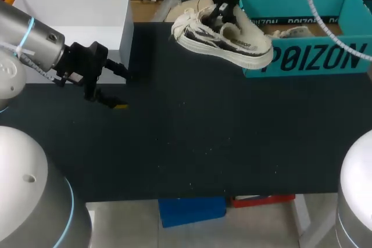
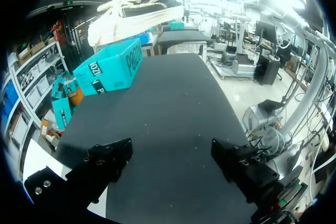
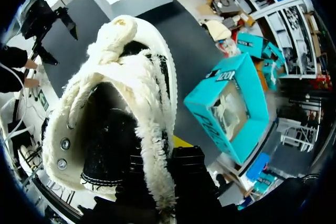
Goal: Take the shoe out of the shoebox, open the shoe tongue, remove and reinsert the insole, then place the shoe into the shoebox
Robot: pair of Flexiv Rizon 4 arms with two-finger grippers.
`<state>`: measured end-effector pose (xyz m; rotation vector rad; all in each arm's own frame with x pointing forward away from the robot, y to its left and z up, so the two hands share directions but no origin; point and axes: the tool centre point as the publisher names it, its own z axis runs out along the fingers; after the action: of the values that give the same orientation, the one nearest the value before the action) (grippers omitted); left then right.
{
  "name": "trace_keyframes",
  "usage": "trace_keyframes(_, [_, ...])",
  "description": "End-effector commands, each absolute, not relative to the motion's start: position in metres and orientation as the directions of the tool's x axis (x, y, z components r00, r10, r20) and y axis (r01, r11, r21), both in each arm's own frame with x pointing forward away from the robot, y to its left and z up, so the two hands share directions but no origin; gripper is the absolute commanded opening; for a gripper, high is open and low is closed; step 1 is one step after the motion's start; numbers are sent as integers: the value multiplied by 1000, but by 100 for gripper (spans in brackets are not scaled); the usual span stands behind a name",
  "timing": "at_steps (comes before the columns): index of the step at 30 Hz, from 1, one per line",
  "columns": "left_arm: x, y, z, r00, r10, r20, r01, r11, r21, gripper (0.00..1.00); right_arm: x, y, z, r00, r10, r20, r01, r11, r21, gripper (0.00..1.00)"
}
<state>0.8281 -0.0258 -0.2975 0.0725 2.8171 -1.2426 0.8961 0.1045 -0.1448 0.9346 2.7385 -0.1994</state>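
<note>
Now, nearest, by the worktop's left edge, the left end effector (image 1: 118, 89) hangs with its fingers apart, holding nothing. Farther off, the right end effector (image 1: 224, 11) is clamped on the collar of the cream sneaker (image 1: 224, 38), held above the far edge just beside the teal shoebox (image 1: 314, 56) at the far right corner. It would be best lowered sole-flat toward mid-worktop, within the left arm's reach for the tongue.

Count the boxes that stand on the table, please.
2. A white box at the far left, open at the top; a teal shoebox at the far right, just behind the lifted shoe. None seems hidden.
</note>
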Motion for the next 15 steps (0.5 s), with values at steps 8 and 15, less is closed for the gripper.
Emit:
trace_keyframes(8, [827, -26, -298, -997, 15, -80, 69, 674, -736, 100, 890, 106, -133, -945, 40, -324, 89, 987, -137, 0])
trace_keyframes(15, [827, -26, -298, -997, 15, -80, 69, 674, -736, 100, 893, 94, -136, -952, 18, -304, 66, 987, -147, 0])
